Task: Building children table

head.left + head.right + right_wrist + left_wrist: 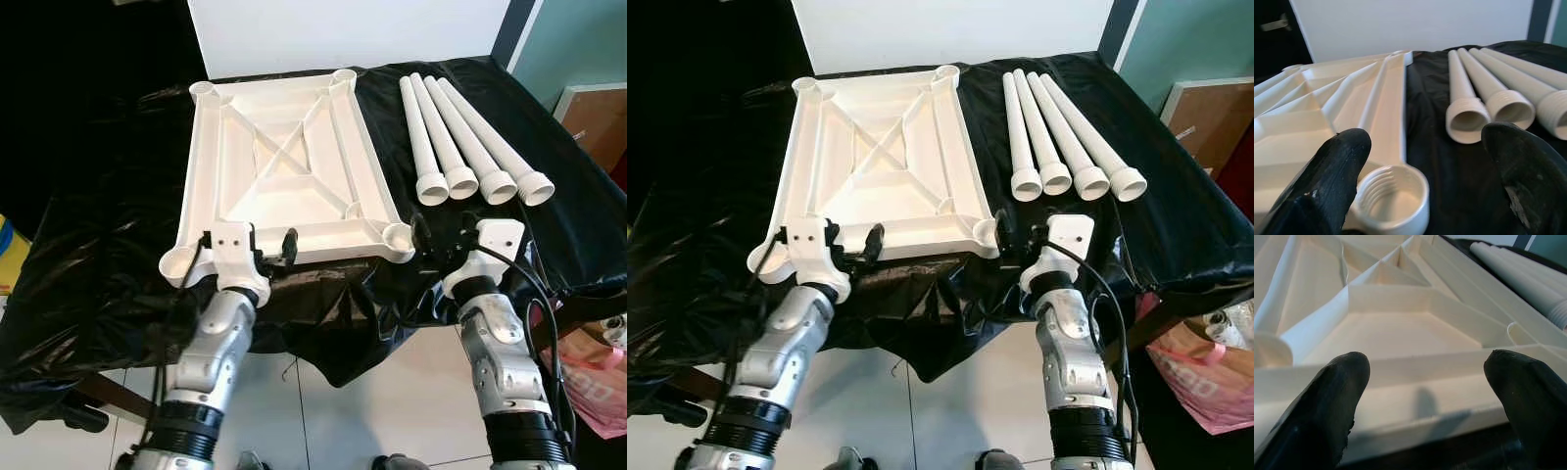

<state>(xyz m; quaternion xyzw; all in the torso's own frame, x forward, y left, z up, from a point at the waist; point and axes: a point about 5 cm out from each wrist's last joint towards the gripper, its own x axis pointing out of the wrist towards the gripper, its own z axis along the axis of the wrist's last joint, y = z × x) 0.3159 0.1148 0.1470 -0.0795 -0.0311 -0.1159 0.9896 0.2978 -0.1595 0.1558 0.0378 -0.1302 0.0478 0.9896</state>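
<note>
white tabletop (289,171) lies underside up at upper centre of the head view on a black sheet (88,264). four white legs (470,142) lie side by side at upper right. left gripper (248,247), fingers apart, at the tabletop's near edge. right gripper (439,238), fingers apart, beside the near right corner socket (1393,196).

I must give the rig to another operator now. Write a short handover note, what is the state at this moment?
Left gripper: open, at the near edge of the upside-down tabletop, holding nothing.
Right gripper: open, empty, by the near right corner socket.
Four legs lie side by side on the black cover, right of the tabletop.
Done: parts laid out.
Left: fit all four legs into the sockets.
</note>
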